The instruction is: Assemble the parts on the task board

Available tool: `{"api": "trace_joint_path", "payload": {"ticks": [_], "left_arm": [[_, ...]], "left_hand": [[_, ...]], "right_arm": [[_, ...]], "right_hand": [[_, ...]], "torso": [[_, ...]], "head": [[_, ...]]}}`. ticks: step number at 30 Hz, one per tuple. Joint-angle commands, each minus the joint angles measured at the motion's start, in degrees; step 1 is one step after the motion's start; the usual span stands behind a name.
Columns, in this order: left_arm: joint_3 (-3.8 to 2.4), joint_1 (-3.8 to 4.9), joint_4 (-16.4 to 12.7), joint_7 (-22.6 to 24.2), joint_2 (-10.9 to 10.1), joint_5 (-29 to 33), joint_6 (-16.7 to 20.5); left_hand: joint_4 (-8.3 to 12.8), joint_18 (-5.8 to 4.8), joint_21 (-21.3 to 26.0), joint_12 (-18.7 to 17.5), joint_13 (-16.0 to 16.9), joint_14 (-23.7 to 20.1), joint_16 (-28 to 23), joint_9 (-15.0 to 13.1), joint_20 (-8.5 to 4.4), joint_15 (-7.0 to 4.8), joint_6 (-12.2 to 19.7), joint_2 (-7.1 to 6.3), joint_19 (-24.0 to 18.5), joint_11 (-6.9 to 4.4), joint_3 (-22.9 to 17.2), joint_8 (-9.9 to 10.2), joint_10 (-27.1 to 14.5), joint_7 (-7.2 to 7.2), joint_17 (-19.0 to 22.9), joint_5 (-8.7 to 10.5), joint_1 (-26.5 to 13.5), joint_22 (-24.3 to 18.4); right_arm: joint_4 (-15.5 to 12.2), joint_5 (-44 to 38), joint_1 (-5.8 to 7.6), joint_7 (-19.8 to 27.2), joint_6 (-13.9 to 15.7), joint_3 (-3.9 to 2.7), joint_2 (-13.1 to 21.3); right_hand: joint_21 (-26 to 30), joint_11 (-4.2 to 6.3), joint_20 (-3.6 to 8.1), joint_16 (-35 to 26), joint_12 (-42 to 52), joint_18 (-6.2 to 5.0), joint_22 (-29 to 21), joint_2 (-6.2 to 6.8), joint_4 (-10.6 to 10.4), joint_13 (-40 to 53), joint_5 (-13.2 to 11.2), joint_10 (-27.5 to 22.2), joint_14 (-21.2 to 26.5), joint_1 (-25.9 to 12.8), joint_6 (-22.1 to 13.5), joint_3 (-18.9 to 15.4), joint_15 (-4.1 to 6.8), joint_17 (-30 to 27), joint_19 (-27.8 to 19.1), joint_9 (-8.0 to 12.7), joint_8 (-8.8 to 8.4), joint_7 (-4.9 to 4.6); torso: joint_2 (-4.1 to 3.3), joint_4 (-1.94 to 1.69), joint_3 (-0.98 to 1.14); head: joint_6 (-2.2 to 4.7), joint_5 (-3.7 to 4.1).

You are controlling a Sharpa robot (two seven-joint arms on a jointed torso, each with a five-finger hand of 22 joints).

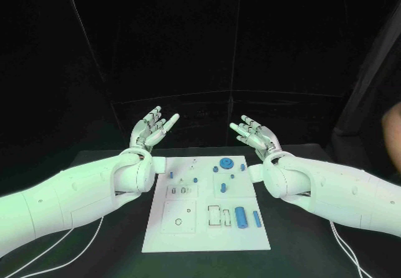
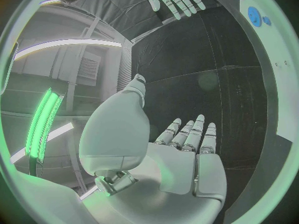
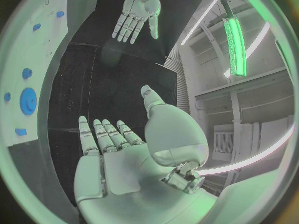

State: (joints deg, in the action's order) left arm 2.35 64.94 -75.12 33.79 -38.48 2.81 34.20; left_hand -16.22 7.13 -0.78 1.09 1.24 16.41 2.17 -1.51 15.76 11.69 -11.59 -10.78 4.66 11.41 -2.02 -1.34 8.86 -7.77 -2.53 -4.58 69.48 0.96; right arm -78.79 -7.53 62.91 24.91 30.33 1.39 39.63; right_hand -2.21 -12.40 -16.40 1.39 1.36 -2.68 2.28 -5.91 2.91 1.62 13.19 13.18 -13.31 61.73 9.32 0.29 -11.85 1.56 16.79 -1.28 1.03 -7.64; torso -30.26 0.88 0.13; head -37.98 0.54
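Observation:
The white task board (image 1: 167, 234) lies in the middle of the black table. On it are several blue parts: a round disc (image 1: 225, 161) near the far edge, small pieces (image 1: 215, 169) around it, and two long cylinders (image 1: 240, 217) at the near right. My left hand (image 1: 153, 128) is raised above the board's far left corner, palm inward, fingers spread, holding nothing. My right hand (image 1: 255, 134) is raised at the far right, likewise open and empty. The left wrist view shows the left hand's fingers (image 2: 190, 134) straight, the right wrist view the right hand's fingers (image 3: 102, 134) straight.
Black table (image 1: 301, 255) surrounds the board, with dark curtain behind. Thin white cables (image 1: 92, 234) run along the table beside both arms. The board's edge with the blue disc (image 3: 27, 100) shows in the right wrist view, and the disc (image 2: 254, 16) in the left wrist view.

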Motion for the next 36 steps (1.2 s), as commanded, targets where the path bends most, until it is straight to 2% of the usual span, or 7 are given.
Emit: {"api": "trace_joint_path", "payload": {"ticks": [1, 5, 11, 17, 19, 23, 36], "left_arm": [[0.02, 0.25, 0.6, 4.0, 0.3, 1.0, -5.1], [0.02, 0.25, 0.6, 4.0, 0.3, 1.0, -5.1], [0.03, 0.36, -0.2, 4.1, -1.4, 1.0, -6.0], [0.03, 0.43, -1.2, 4.1, -3.1, 1.0, -8.6], [0.03, 0.46, -1.6, 3.9, -3.7, 1.0, -9.6], [0.03, 0.5, -2.6, 3.6, -4.6, 0.2, -11.5], [0.02, 0.6, -9.8, 2.6, -8.9, -3.7, -15.7]], "left_hand": [[-1.0, 1.26, -0.3, 0.2, 0.1, 1.1, 0.4, -0.1, 0.89, 0.29, -0.9, -0.41, 0.2, 0.85, 0.0, -0.3, 0.4, -6.21, -0.2, -0.47, 2.7, 0.1], [-1.0, 1.3, -0.3, 0.2, 0.1, 1.2, 0.5, -0.1, 0.9, 0.31, -0.9, -0.41, 0.2, 0.92, 0.0, -0.3, 0.5, -6.27, -0.2, -0.47, 2.7, 0.1], [-0.9, 1.24, -0.5, 0.7, 0.4, 4.8, 1.6, -0.4, 1.04, 0.77, -3.0, 1.04, 0.5, 1.73, -1.0, -0.7, 2.8, -7.07, -0.8, -0.19, 3.0, 0.3], [-0.3, 0.35, -6.4, 4.7, 2.2, 23.0, 8.1, -1.6, 1.22, 1.85, -14.7, 5.3, 14.8, 3.47, -3.6, -3.2, 21.4, -8.52, -3.6, 0.68, 4.7, 3.6], [0.6, 1.91, -12.8, 7.8, 3.1, 30.1, 11.0, -2.5, 0.96, -0.03, -23.6, 7.11, 29.9, 2.38, -3.8, -5.3, 33.2, -8.34, -4.5, 0.88, 5.0, 6.6], [2.6, 3.37, -14.9, 9.8, 2.9, 37.7, 12.7, -3.1, 0.38, -2.19, -34.5, 8.48, 36.8, 0.64, -3.2, -8.0, 40.8, -7.03, -5.0, 0.88, 5.7, 6.9], [7.7, 3.48, -14.5, 8.6, 2.4, 45.3, 10.7, -2.2, -1.52, -4.19, -40.3, 10.0, 43.4, -1.31, -2.1, -7.3, 48.4, -5.42, -6.1, 0.92, 8.2, 5.2]], "right_arm": [[1.6, -6.8, 0.52, -3.1, -10.6, 0.12, -0.7], [3.2, -8.7, 0.95, -4.0, -13.7, 0.3, -1.4], [6.8, -18.6, 1.38, -1.5, -9.7, 0.28, -1.0], [7.7, -25.3, 2.22, -2.3, -9.0, 0.23, -0.6], [7.9, -30.6, 2.62, -2.9, -8.9, 0.22, -0.5], [8.3, -39.5, 3.48, -5.0, -8.7, 0.2, -0.1], [8.5, -68.2, 6.12, -17.3, -13.0, 0.01, -1.1]], "right_hand": [[-1.4, -1.43, -0.33, 1.2, 0.9, -1.87, 0.8, -0.57, 2.8, 0.5, 0.1, 6.2, -7.8, 6.2, 4.4, 0.0, -1.4, 0.7, 5.4, -0.5, 0.8, -8.18], [-6.7, -1.56, -0.24, 6.4, 5.9, -5.54, 3.2, -0.4, 5.9, 2.5, -1.1, 30.0, -30.5, 10.8, 21.2, 0.3, -0.59, 2.5, 21.0, -2.4, 4.63, -8.58], [-9.8, 0.81, 0.13, 7.8, 7.6, -7.85, 3.8, -0.39, 8.4, 2.1, -2.0, 39.3, -40.4, 13.8, 36.4, 0.6, 2.07, 2.2, 27.6, -3.1, 7.52, -6.59], [-11.5, 2.16, 1.64, 7.5, 6.6, -7.96, 3.8, -0.71, 10.4, 1.9, -2.4, 44.1, -46.5, 14.4, 41.2, 1.4, 3.83, 2.1, 32.1, -2.5, 6.97, -5.41], [-12.1, 2.58, 2.22, 7.5, 6.3, -7.94, 3.8, -0.77, 11.2, 1.9, -2.4, 45.9, -48.6, 14.3, 42.6, 1.7, 4.42, 2.2, 33.4, -2.5, 6.79, -5.22], [-14.5, 4.13, 4.27, 8.7, 6.3, -8.01, 4.5, -0.65, 12.8, 2.0, -2.5, 50.5, -54.4, 13.9, 45.9, 2.5, 6.5, 3.0, 37.8, -2.6, 6.82, -4.09], [-30.9, 7.72, 11.34, 18.5, 3.5, -7.68, 12.9, 2.33, 13.6, 2.1, -1.8, 58.0, -73.0, 14.6, 51.0, 4.1, 12.32, 10.3, 52.3, -2.5, 4.93, -1.59]], "torso": [[0.03, 0.05, 0.01], [0.03, 0.05, 0.01], [-0.65, -0.34, -0.23], [-1.78, -0.38, -0.27], [-2.19, -0.43, -0.27], [-2.91, -1.05, -0.17], [-6.06, -2.3, -0.67]], "head": [[0.0, -0.01], [0.0, -0.01], [-0.21, -0.05], [0.22, 0.16], [0.37, 0.32], [0.79, 0.46], [1.74, 1.72]]}}
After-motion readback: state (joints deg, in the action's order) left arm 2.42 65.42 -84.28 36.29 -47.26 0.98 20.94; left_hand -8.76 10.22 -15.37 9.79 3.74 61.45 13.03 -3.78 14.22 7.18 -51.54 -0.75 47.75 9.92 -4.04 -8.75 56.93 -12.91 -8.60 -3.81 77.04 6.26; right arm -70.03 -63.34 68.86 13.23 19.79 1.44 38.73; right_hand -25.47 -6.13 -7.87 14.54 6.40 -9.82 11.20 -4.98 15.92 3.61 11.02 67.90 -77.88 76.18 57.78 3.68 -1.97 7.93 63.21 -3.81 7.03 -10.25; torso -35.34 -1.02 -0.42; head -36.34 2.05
